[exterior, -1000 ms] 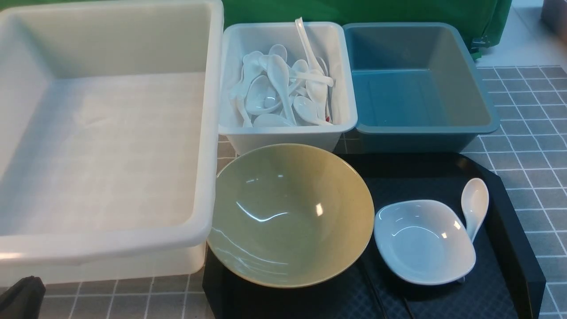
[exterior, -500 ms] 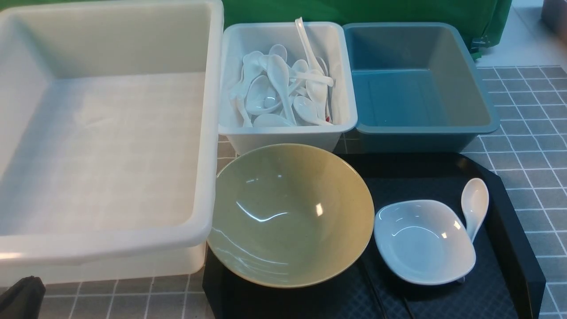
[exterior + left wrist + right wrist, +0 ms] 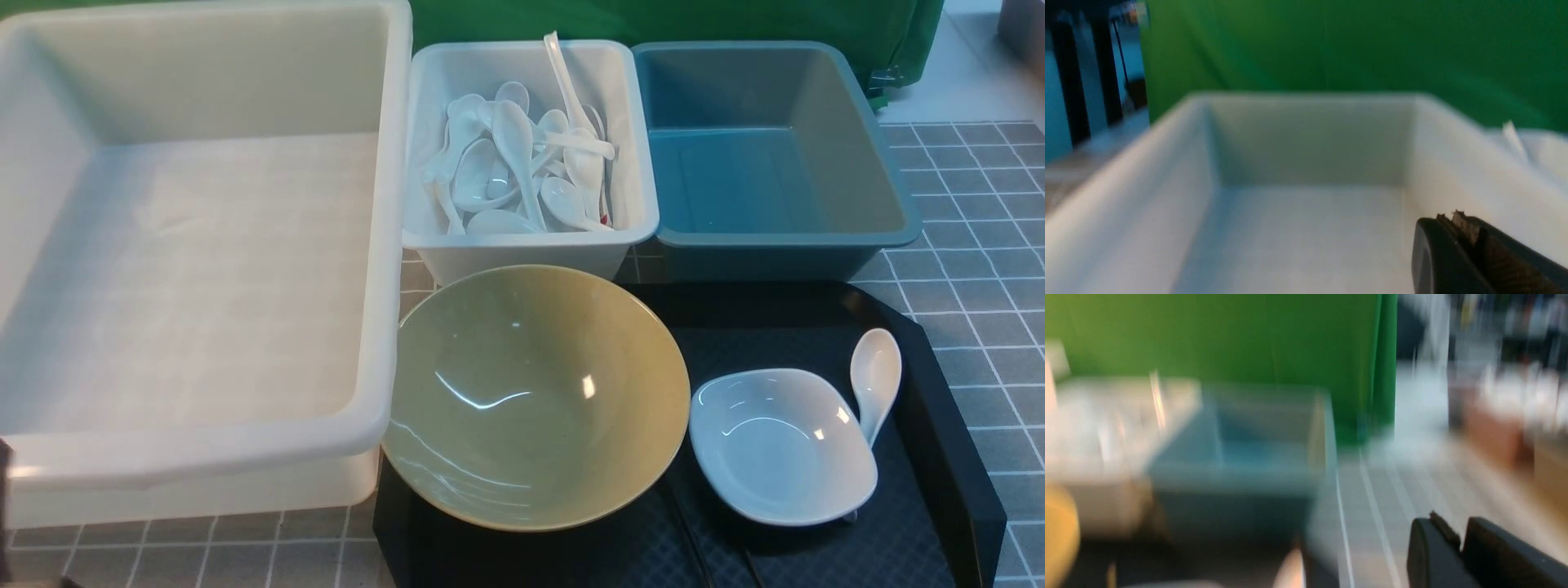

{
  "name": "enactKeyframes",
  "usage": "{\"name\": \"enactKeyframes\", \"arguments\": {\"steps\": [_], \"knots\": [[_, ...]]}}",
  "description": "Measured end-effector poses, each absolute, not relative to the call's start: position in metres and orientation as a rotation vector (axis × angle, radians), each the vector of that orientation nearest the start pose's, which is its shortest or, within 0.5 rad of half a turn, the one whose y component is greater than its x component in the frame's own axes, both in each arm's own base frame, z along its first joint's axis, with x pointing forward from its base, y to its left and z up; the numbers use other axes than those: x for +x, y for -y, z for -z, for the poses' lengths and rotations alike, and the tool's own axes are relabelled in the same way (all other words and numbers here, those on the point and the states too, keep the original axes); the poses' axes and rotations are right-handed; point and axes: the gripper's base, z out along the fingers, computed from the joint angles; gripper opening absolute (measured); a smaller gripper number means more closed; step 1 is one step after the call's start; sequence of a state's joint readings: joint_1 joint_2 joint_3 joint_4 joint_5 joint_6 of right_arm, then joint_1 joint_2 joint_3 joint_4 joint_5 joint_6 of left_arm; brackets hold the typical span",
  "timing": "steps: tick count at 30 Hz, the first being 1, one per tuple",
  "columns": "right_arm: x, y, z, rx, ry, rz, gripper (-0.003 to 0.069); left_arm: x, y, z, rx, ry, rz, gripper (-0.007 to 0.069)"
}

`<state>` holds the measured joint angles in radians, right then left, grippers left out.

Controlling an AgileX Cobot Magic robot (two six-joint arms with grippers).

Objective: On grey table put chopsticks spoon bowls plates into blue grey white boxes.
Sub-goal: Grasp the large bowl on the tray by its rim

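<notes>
A yellow-green bowl, a small white dish and a white spoon sit on a black tray. Thin dark lines on the tray between bowl and dish may be chopsticks; I cannot tell. Behind stand a large empty white box, a small pale box holding several white spoons, and an empty blue box. My left gripper is shut and empty at the near rim of the large white box. My right gripper is part open and empty, right of the blurred blue box.
The grey tiled table shows to the right of the blue box and tray. A green curtain hangs behind the boxes. The large white box fills the left half of the table.
The dark left gripper at the front view's lower-left corner has almost left the frame. The tableware and boxes have not moved.
</notes>
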<state>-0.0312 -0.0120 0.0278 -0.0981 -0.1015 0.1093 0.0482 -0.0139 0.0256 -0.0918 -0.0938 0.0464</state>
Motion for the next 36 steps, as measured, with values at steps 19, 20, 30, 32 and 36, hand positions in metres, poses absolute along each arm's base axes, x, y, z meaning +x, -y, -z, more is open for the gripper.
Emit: {"name": "enactKeyframes", "arguments": {"steps": [19, 20, 30, 32, 36], "knots": [[0.036, -0.001, -0.326, 0.106, -1.045, -0.175, 0.0038, 0.03, -0.001, -0.374, -0.079, -0.968, 0.081, -0.0011], [0.039, 0.0, -0.332, 0.096, -1.101, -0.134, 0.0034, 0.034, -0.001, -0.382, -0.078, -0.994, 0.076, -0.0011], [0.095, 0.004, -0.303, 0.103, -1.885, -0.022, 0.0033, 0.147, 0.008, -0.395, -0.153, -1.553, 0.241, -0.0011], [0.098, -0.002, -0.29, -0.004, -2.044, -0.026, 0.0033, 0.171, 0.031, -0.39, -0.039, -1.802, 0.275, -0.0011], [0.102, -0.013, -0.269, -0.227, -2.237, -0.088, 0.0033, 0.196, 0.084, -0.375, 0.339, -2.153, 0.251, -0.0011]]}}
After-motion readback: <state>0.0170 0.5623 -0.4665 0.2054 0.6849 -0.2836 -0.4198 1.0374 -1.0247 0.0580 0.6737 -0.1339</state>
